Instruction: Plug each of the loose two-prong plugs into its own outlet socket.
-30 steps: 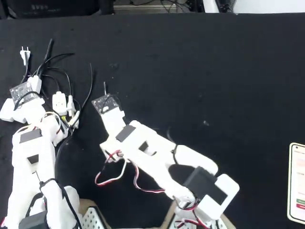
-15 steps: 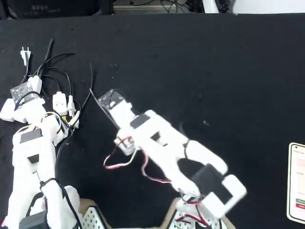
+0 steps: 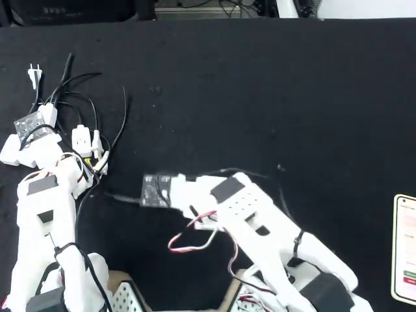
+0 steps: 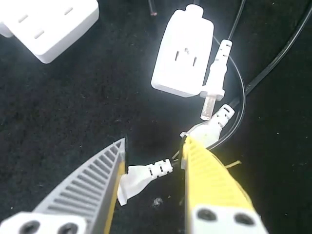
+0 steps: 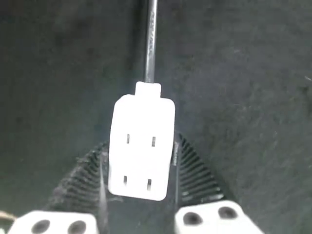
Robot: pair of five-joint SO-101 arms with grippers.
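White and boxy, the plastic outlet block (image 5: pixel 141 117) shows two pairs of slim slots on its face, with a black cord (image 5: pixel 150 39) leaving one end; the right gripper (image 5: pixel 141 146) pinches it by its sides over the black table (image 3: pixel 273 97), near the front middle in the high view. The left gripper (image 4: pixel 153 146) stands spread, its grey and yellow fingers either side of a small white two-prong plug (image 4: pixel 146 173) lying on the table; near it we see a second white outlet block (image 4: pixel 184 53) with another white plug (image 4: pixel 214 83) just beside it. A phone at the table's edge carries print too small for us to read.
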